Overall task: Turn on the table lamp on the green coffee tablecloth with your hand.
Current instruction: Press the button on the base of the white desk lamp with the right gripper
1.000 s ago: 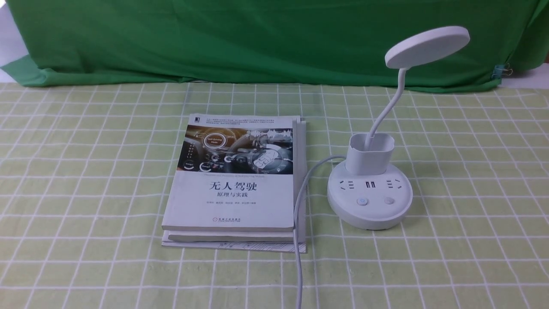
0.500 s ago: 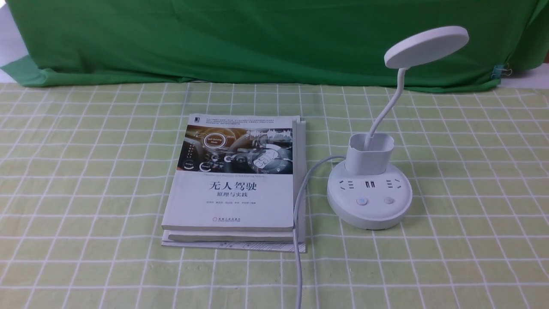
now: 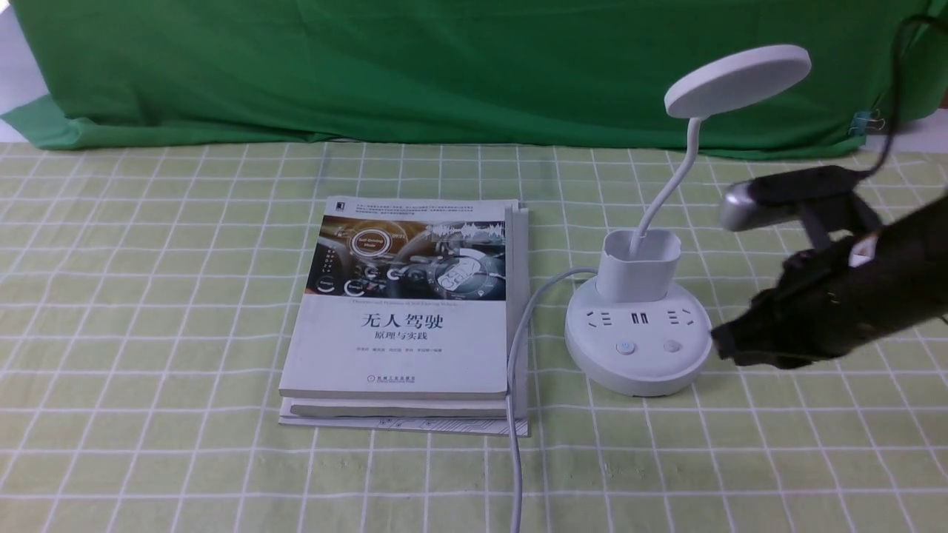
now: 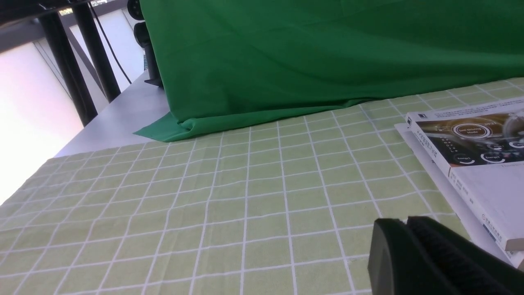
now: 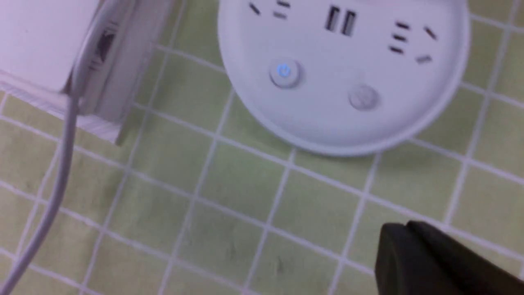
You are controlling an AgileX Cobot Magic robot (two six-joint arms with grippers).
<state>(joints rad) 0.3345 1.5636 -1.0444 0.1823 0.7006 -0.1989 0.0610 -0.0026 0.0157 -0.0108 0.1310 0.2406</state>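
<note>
The white table lamp (image 3: 638,326) stands on the pale green grid tablecloth (image 3: 148,296), right of centre. Its disc head (image 3: 737,80) is unlit. The round base has two buttons: the left one (image 3: 626,346) has a blue power mark, the right one (image 3: 672,345) is plain. My right gripper (image 3: 722,346) is shut and empty, its tip just right of the base rim. In the right wrist view the base (image 5: 344,73) lies beyond the shut fingertips (image 5: 393,237). My left gripper (image 4: 403,223) is shut and empty over bare cloth, seen only in the left wrist view.
A stack of books (image 3: 407,318) lies left of the lamp. The lamp's white cable (image 3: 515,385) runs along the books' right edge to the front. A dark green backdrop cloth (image 3: 444,66) hangs at the back. The books also show in the left wrist view (image 4: 470,151).
My right arm has come into the front view from the right and now sits beside the lamp base. The lamp, books and cable have not moved.
</note>
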